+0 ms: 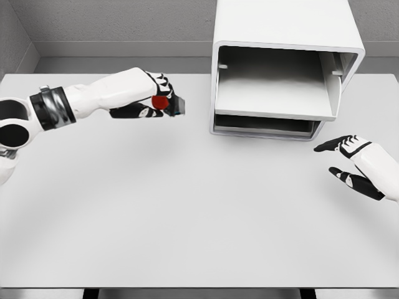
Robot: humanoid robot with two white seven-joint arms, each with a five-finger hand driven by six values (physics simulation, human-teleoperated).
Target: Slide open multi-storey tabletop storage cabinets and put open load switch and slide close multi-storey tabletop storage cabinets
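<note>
A white tabletop storage cabinet (283, 68) stands at the back right of the table, its front facing me. Its upper drawer (271, 93) is slid out and looks bare inside; a lower drawer (262, 126) sits beneath it, only slightly out. My left hand (159, 99) hovers over the table left of the cabinet, shut on the load switch (167, 103), a dark block with a red round knob. My right hand (349, 162) floats at the right edge, in front of the cabinet's right corner, fingers spread and holding nothing.
The white table (187, 205) stretches wide in front of me. A grey wall runs behind it, and the table's front edge lies near the bottom of the view.
</note>
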